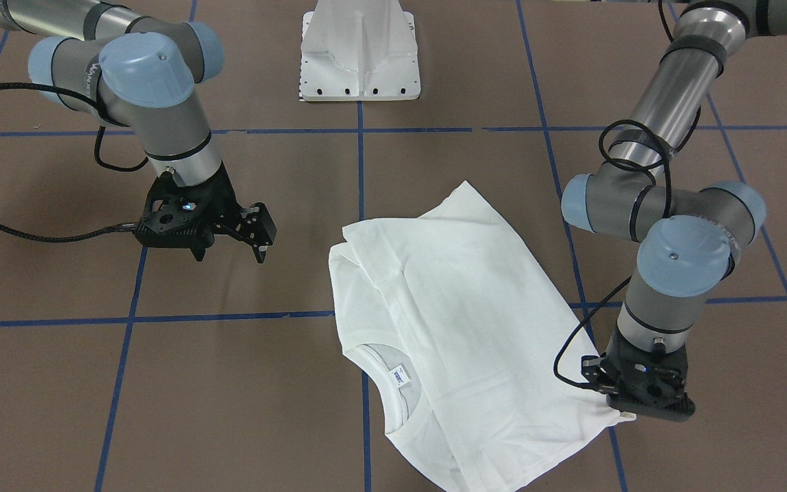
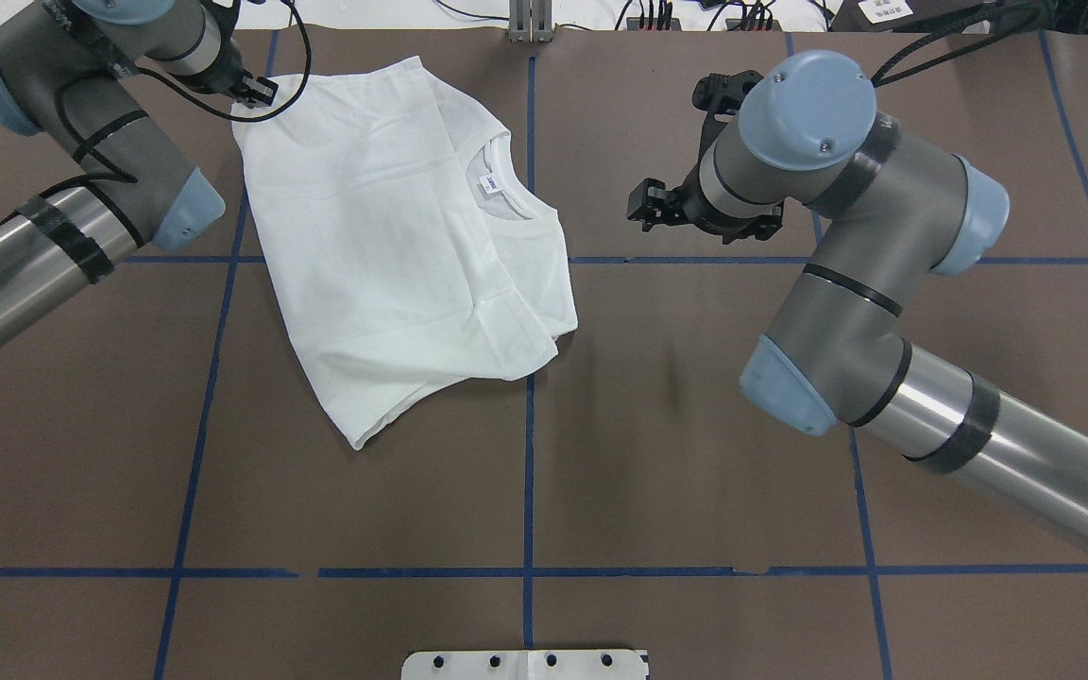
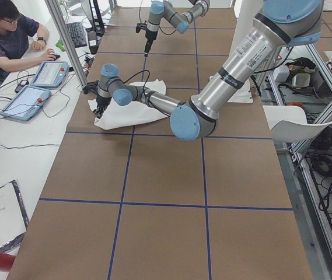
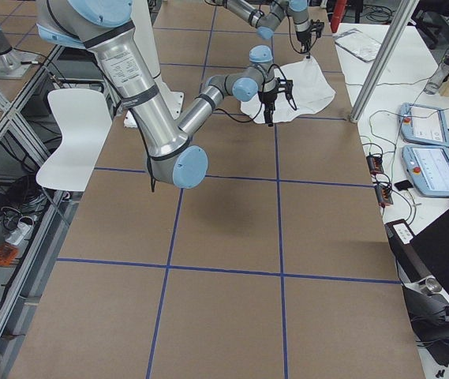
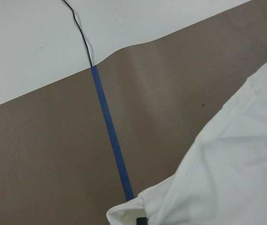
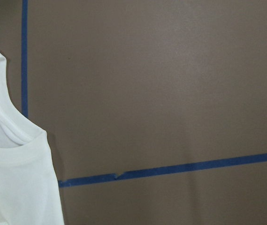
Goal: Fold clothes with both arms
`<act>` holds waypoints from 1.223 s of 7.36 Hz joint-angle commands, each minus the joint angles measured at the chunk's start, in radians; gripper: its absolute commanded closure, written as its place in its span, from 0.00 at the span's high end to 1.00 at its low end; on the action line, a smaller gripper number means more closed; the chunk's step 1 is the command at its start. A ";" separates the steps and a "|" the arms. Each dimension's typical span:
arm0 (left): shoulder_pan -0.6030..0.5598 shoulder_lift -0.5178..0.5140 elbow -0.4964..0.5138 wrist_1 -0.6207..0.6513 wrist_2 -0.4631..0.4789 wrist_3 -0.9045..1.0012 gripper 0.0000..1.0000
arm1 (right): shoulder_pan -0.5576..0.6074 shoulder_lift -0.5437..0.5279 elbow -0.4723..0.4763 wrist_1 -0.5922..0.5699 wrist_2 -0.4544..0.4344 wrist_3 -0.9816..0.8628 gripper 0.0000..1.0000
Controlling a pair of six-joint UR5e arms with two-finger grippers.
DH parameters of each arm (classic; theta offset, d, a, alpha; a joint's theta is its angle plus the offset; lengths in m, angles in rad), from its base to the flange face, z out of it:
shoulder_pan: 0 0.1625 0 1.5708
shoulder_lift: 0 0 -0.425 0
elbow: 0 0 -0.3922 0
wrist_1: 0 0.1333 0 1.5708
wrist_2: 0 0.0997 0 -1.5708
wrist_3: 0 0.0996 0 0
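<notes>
The white T-shirt point(image 1: 462, 321) lies partly folded on the brown table, plain side up, with its grey-lined collar and label point(image 1: 400, 374) showing. It also shows in the overhead view point(image 2: 393, 236). My left gripper point(image 1: 629, 412) is low at the shirt's far corner and shut on the cloth there; in the left wrist view that corner point(image 5: 138, 213) curls at the bottom edge. My right gripper point(image 1: 261, 249) is open and empty, hovering above bare table beside the collar side of the shirt, apart from the cloth. The printed text is hidden.
The white pedestal base point(image 1: 359, 55) stands at the robot's side of the table. Blue tape lines point(image 1: 229, 316) cross the brown surface. An operator point(image 3: 8, 35) sits at a side desk with tablets point(image 3: 37, 81) beyond the table's far edge.
</notes>
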 commanded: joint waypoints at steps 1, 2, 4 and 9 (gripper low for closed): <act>-0.016 0.088 -0.115 -0.005 -0.105 0.001 1.00 | -0.018 0.227 -0.301 0.095 -0.052 0.099 1.00; -0.018 0.118 -0.158 -0.005 -0.113 -0.007 1.00 | -0.033 0.298 -0.464 0.240 -0.095 0.150 1.00; -0.019 0.142 -0.194 -0.004 -0.114 -0.011 1.00 | -0.059 0.345 -0.564 0.304 -0.145 0.175 0.89; -0.016 0.156 -0.192 -0.010 -0.114 -0.011 1.00 | -0.107 0.342 -0.643 0.377 -0.199 0.172 0.77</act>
